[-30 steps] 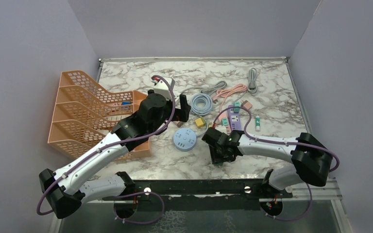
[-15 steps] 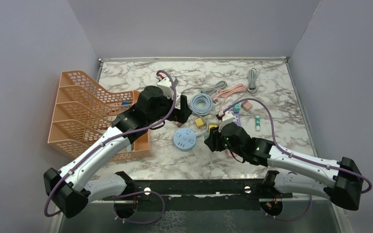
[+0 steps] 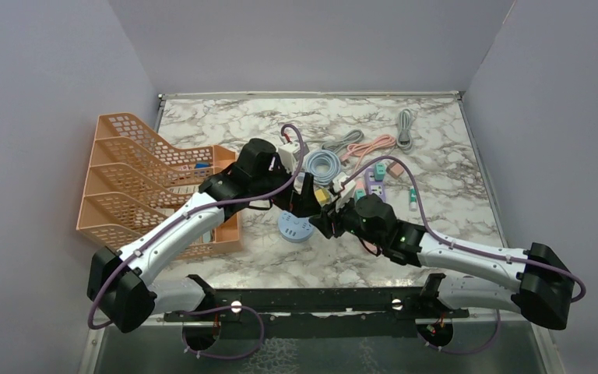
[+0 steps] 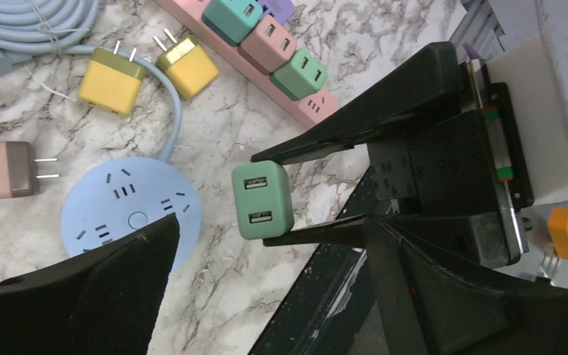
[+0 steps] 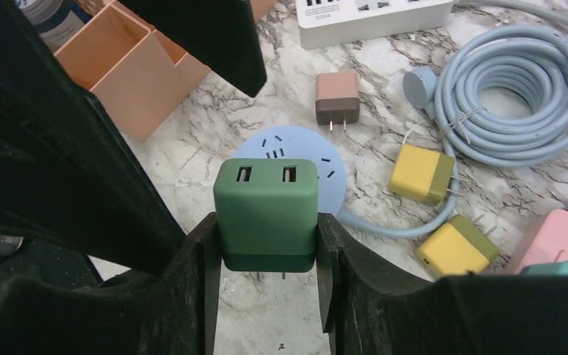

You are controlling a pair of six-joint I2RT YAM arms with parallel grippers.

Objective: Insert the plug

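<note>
My right gripper (image 5: 266, 244) is shut on a green two-port USB plug (image 5: 266, 214), prongs pointing down, well above the marble. The plug hangs just to the right of the round blue socket (image 5: 296, 155). In the top view my right gripper (image 3: 323, 222) is beside that socket (image 3: 294, 227). The left wrist view shows the plug (image 4: 262, 200) between the right fingers, next to the socket (image 4: 122, 211). My left gripper (image 3: 305, 199) is open and empty, hovering over the socket and the plug, its jaws wide apart (image 4: 270, 296).
An orange file rack (image 3: 140, 179) stands at the left. A coiled blue cable (image 3: 323, 165), two yellow plugs (image 5: 421, 174), a pink-brown plug (image 5: 338, 96), a white power strip (image 5: 373, 15) and a pink strip with plugs (image 4: 266, 44) lie around the socket. More cables (image 3: 370, 144) lie behind.
My right gripper has swung from the table's front to the left and back, to the round socket, with the green plug. My left gripper has moved right, over the socket.
</note>
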